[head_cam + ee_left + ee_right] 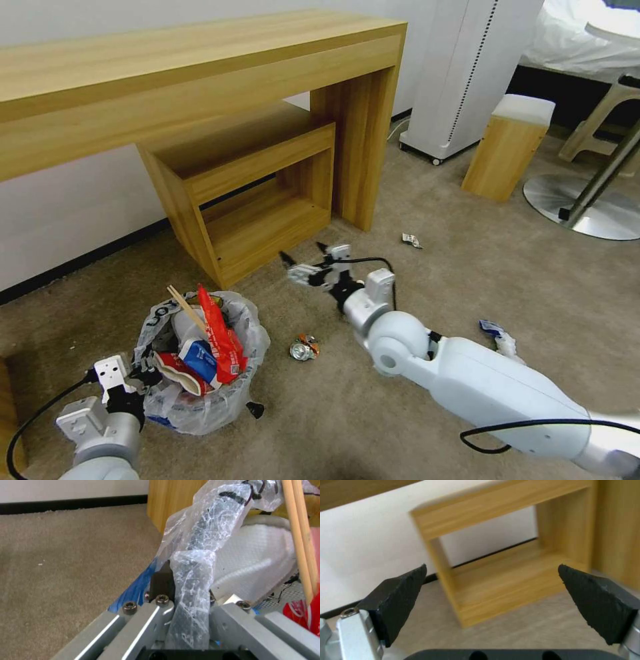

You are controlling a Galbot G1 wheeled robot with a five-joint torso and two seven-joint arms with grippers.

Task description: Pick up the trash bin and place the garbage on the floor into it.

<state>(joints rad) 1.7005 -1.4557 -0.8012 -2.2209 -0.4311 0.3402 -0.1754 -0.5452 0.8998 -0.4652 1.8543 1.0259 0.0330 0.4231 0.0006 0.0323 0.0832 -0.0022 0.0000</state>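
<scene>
The trash bin, lined with a crinkled white bag, stands on the beige floor at the lower left. It holds a red carton, wooden sticks and a white slipper. My left gripper is shut on its near rim; the left wrist view shows the gripper clamping the bag-covered rim. My right gripper hovers open and empty before the low shelf, its pads wide apart. A crushed can, a white-blue packet and a small wrapper lie on the floor.
A long wooden desk spans the back with a low wooden shelf unit under it. To the right stand a white appliance, a wooden stool and a round metal chair base.
</scene>
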